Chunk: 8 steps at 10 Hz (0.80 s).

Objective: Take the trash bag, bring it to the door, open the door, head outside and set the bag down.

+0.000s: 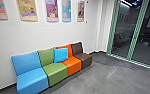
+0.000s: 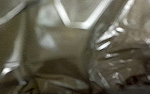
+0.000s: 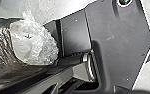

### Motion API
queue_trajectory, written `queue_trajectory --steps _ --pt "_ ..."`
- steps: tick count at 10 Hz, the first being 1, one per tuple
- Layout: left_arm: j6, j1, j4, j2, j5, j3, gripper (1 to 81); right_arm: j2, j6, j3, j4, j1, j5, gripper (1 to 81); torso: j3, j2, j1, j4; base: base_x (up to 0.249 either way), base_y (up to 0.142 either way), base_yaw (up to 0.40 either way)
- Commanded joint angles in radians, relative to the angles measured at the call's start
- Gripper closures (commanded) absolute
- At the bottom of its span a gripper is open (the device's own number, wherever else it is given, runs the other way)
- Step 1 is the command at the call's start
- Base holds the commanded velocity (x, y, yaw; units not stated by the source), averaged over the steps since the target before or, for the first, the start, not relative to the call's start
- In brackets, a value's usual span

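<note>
Where the head view looks across the grey floor (image 1: 111,77), a white wall (image 1: 11,35) stands beyond a row of four seats: the blue seat (image 1: 31,77) nearest at the left, then the green seat (image 1: 56,71), the orange seat (image 1: 74,65) and, farthest, the brown seat (image 1: 85,58). A bright blue cushion (image 1: 61,55) leans on the backrests at the green and orange ones; posters (image 1: 52,11) hang above, and at the right are glass panels (image 1: 123,32) in green frames with a dark room behind. In the left wrist view, the trash bag (image 2: 63,50) is right up close, dark, brownish and glossy, with sharp creases and bright glints; the left wrist is near it, though I cannot tell whether the left gripper is grasping it. In the right wrist view, the bag is beside the robot's dark plate (image 3: 118,50) and jointed bar (image 3: 68,75), wrinkled, with a whitish crumpled bulge (image 3: 33,42); the right wrist's camera faces down past it towards the floor, and whether the right gripper is clenched or released I cannot tell.
</note>
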Motion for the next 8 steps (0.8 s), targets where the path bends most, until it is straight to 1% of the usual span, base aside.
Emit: queue_trajectory --steps 1,4,8 --pt "0.009 -0.06 0.004 -0.005 0.059 0.0 81.1 0.028 -0.004 -0.032 -0.034 0.047 -0.067 1.0 0.0 0.0 0.0 0.0 0.0 0.0 -0.284" --pt "0.009 -0.062 0.005 -0.005 0.057 0.0 81.1 0.062 -0.004 -0.106 -0.032 0.041 -0.067 1.0 0.0 0.0 0.0 0.0 0.0 0.0 -0.284" --pt "0.009 -0.06 0.005 0.003 0.057 0.0 81.1 0.092 -0.004 -0.138 -0.034 0.046 -0.067 1.0 0.0 0.0 0.0 0.0 0.0 0.0 -0.29"
